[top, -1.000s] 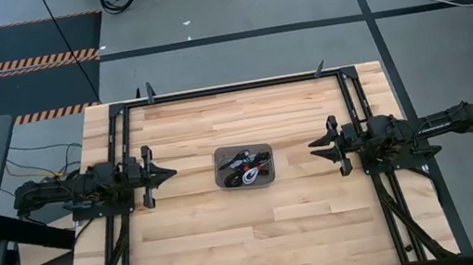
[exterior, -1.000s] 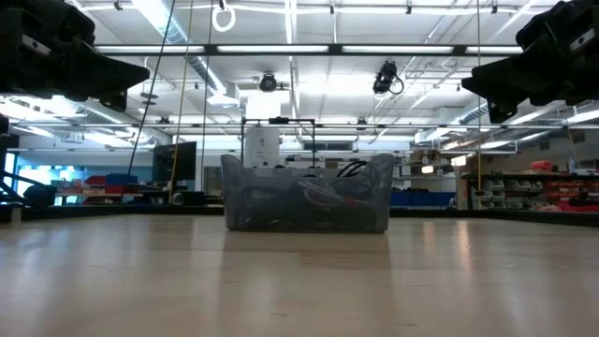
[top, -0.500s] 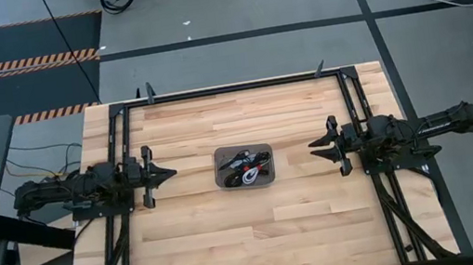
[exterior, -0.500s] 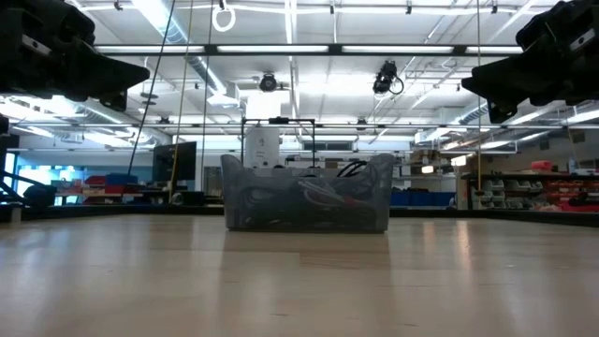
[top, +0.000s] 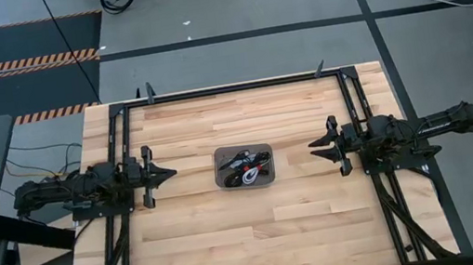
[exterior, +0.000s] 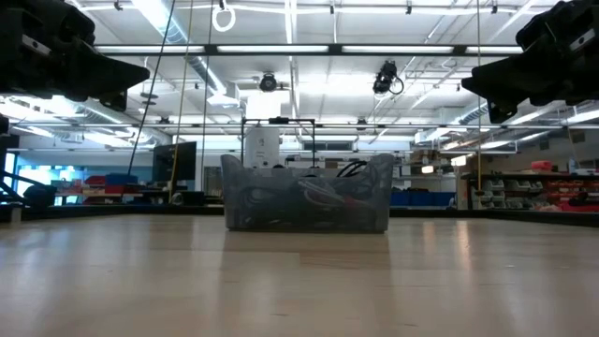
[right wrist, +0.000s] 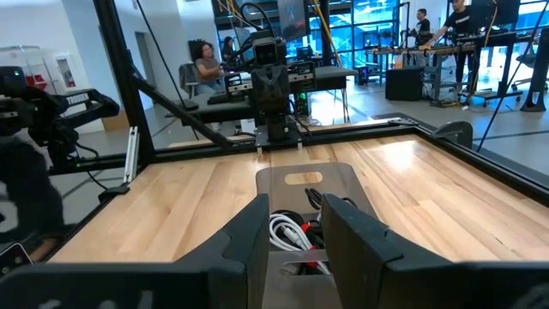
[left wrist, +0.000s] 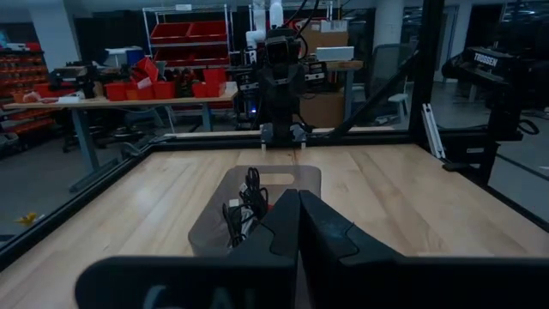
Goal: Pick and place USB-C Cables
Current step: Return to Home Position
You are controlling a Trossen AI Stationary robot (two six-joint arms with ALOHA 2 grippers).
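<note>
Left wrist view, near to far: I saw my left gripper [left wrist: 298,199] with fingers pressed together, holding nothing; beyond it the USB-C cables [left wrist: 244,206] lay heaped inside the grey tray [left wrist: 283,174] at table centre; opposite, my right gripper [right wrist: 296,208] stood slightly parted, empty.

The high camera is looking straight down over the whole table [top: 252,234], while the low one is gazing level across it. Both wrist cameras are facing inward from opposite sides, and all four views are sharing the central tray [top: 218,171].
</note>
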